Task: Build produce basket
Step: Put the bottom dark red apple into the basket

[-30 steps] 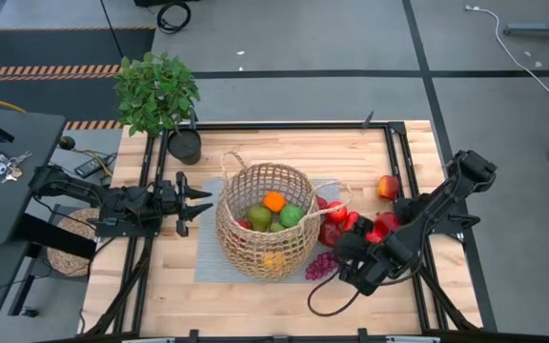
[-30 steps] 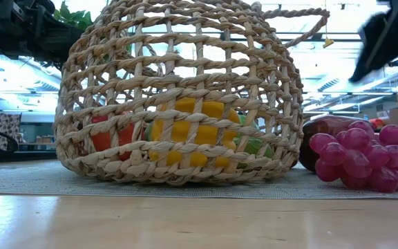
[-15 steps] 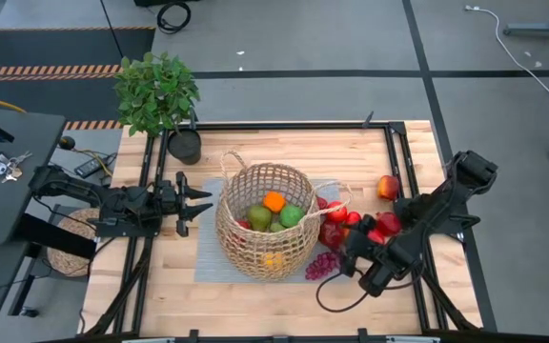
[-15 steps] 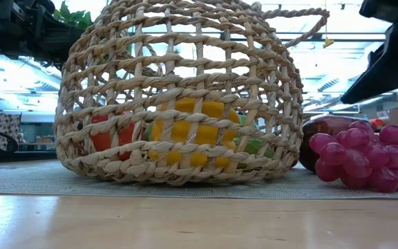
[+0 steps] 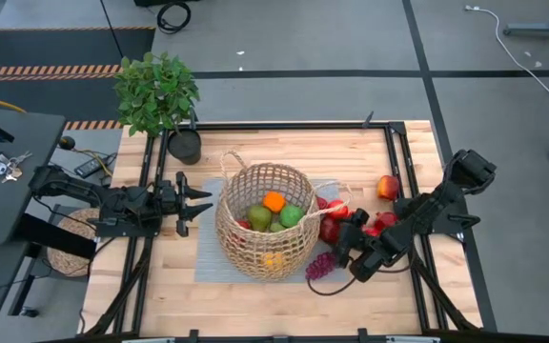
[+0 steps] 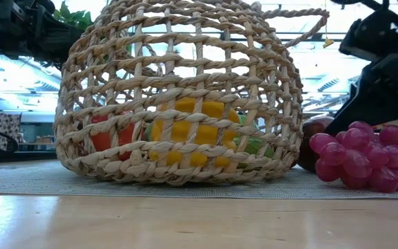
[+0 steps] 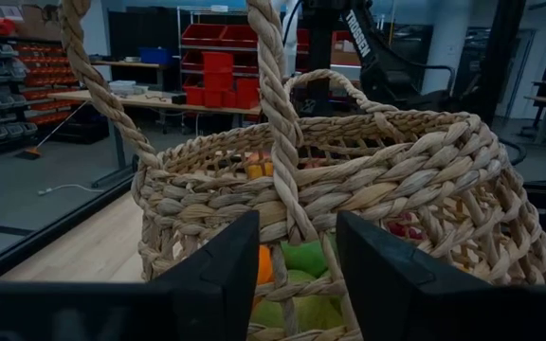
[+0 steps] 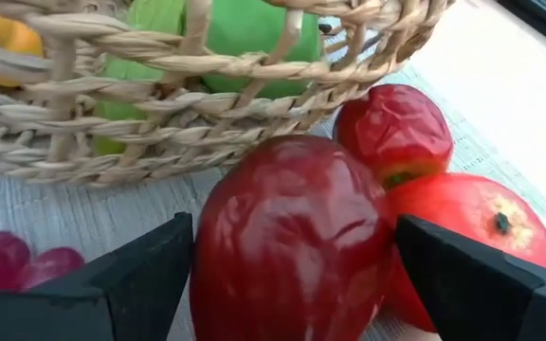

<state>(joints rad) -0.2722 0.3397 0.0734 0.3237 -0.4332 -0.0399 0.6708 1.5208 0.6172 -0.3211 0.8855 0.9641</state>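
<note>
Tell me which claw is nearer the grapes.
Right. The right claw hovers over the red fruit just beside the grapes; the left claw waits across the basket, at its far side.

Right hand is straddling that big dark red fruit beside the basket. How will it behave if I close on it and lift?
The dark red fruit looks glossy and rounded, so the open right hand may slip unless centred. Its skin looks dented, so it is probably hollow and light. It lies against the red apple, which will likely roll.
</note>
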